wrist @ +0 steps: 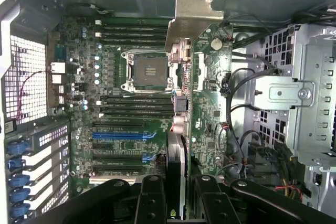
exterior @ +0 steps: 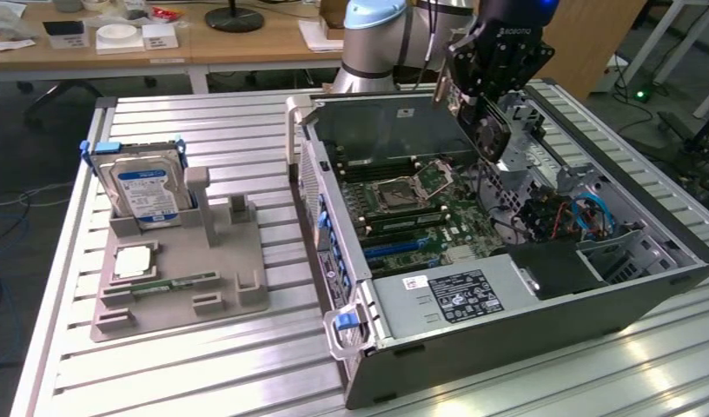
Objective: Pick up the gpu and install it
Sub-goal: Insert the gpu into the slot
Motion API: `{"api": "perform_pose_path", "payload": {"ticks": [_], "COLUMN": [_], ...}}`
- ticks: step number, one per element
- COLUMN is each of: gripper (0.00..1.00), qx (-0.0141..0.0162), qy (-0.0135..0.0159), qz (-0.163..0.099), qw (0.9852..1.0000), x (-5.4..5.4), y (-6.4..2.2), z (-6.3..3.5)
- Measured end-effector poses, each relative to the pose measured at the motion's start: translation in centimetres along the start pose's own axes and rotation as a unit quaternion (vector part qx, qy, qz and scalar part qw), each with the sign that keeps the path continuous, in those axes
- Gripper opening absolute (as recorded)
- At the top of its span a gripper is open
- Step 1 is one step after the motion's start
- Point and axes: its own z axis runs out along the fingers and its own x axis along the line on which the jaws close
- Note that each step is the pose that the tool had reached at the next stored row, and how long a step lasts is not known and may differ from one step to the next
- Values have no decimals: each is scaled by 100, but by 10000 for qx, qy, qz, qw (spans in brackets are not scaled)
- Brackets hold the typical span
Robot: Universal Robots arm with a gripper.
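gpu [exterior: 492, 130] clamped in gripper [exterior: 485, 100], jaws pressed against both faces of the card. Held on edge and hanging above the open computer case [exterior: 493, 330], over the far part of the motherboard [exterior: 413, 204].

In wrist view: gpu [wrist: 177, 150] seen edge-on between the jaws of the gripper [wrist: 177, 190], silver end bracket [wrist: 195, 17] at the end away from the jaws. Below it, motherboard [wrist: 131, 77] with blue expansion slots [wrist: 118, 135] bare, no card in them.

Status, pick-up: judged done. Card off any support and carried over the case.

Status, install: judged not done. Card well clear of the board, no edge in a slot, bracket not against the rear wall of the case.

Elsewhere: grey parts holder [exterior: 215, 300] on the exterior view's left, well apart from the case, with hard drive [exterior: 143, 191] upright and memory stick [exterior: 175, 284] standing on its long edge.
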Motion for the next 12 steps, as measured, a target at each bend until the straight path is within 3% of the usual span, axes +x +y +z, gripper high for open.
{"api": "perform_pose_path", "payload": {"ticks": [6,12], "gripper": [27,27], "qx": [-8,-15], "qy": [-8,-15], "qz": [-482,-996], "qw": [9988,9950], "x": [0,0], "y": [0,0], "z": [0,0]}}
